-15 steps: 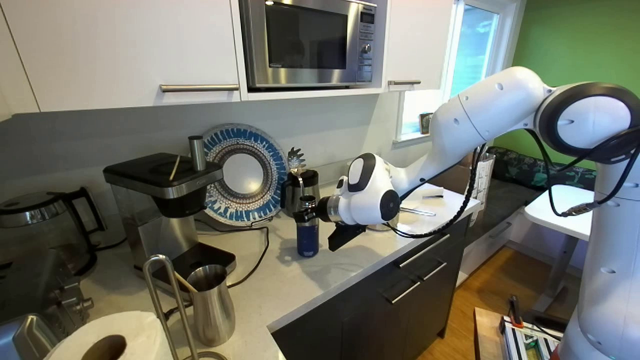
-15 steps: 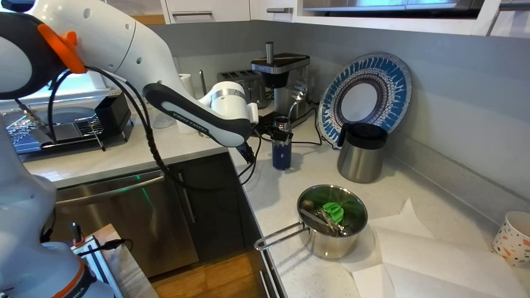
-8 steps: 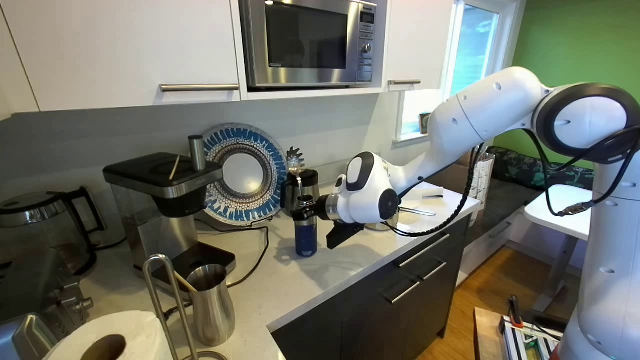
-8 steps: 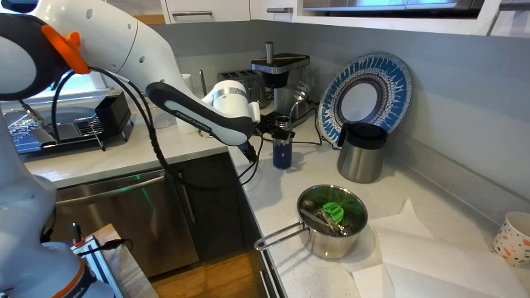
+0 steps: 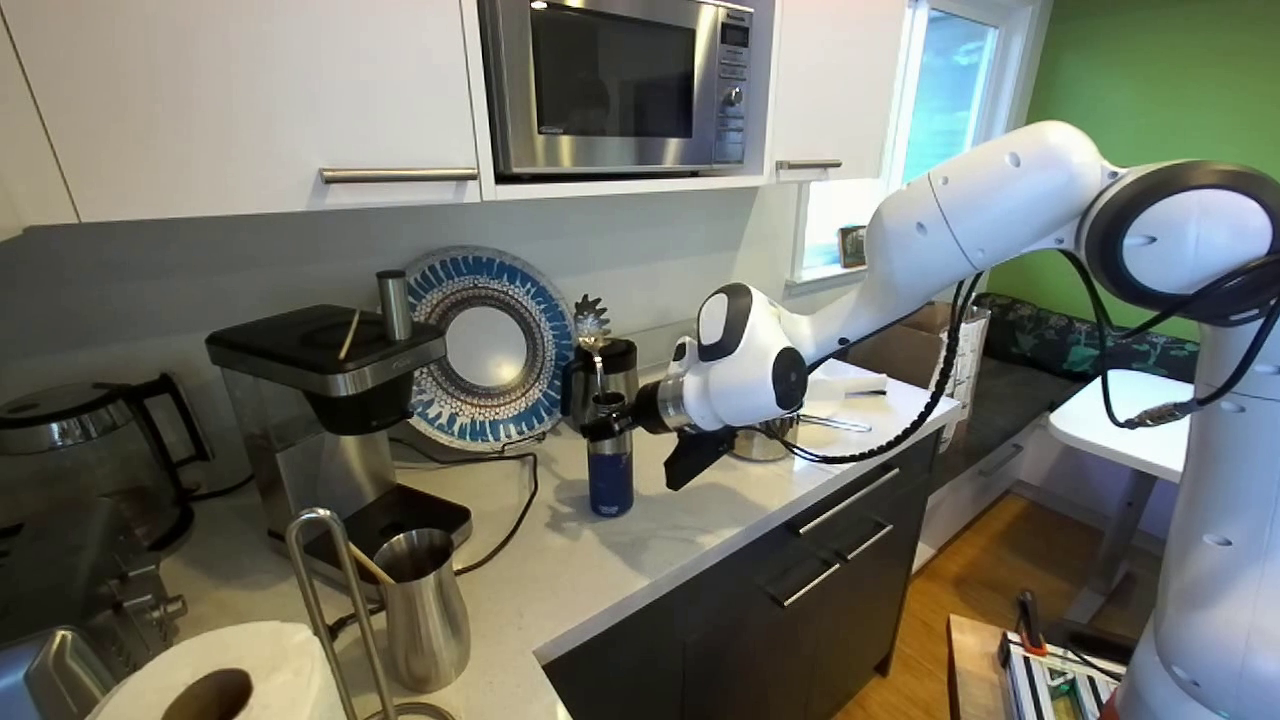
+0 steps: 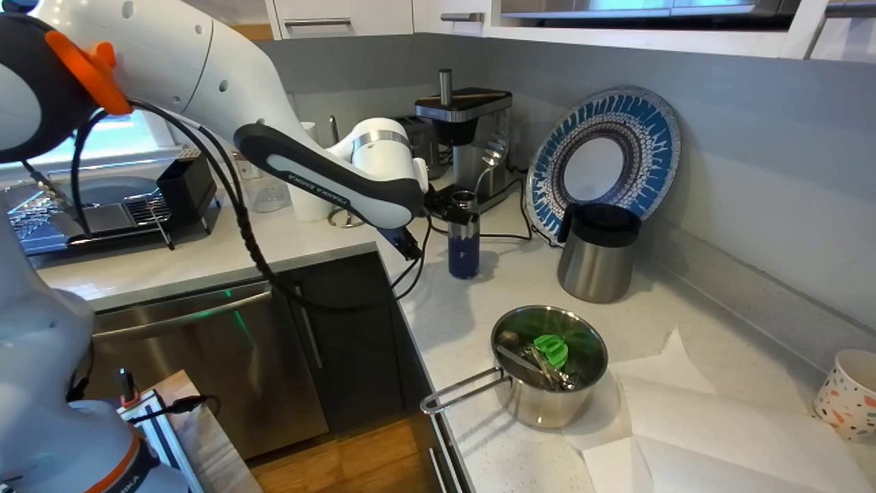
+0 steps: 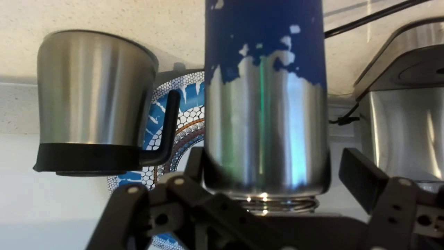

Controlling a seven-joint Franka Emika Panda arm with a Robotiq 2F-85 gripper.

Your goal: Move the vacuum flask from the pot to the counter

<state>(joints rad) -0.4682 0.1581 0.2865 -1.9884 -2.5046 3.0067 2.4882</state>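
Observation:
The vacuum flask [image 5: 611, 484] is dark blue below with bare steel at the top, and its threaded neck shows no cap. It stands upright on the counter [image 5: 580, 575], also in an exterior view [image 6: 464, 257]. A metal utensil [image 6: 487, 171] seems to stick up from its mouth. My gripper [image 7: 277, 172] is open around the flask's upper part. In the wrist view, which is upside down, one finger is close against the flask [image 7: 265, 114]; a gap shows at the other. The pot [image 6: 544, 409] stands apart, holding a green item and metal utensils.
A steel jug [image 6: 597, 267] and a leaning patterned plate [image 6: 547, 161] stand behind the flask. A coffee maker [image 5: 330, 400] with its cord is near it. A steel pitcher [image 5: 428, 620] stands near the corner. Paper [image 6: 712, 424] lies beside the pot.
The wrist has risen a little and tilted, with the fingers still around the flask. The flask has shifted very slightly and stays upright.

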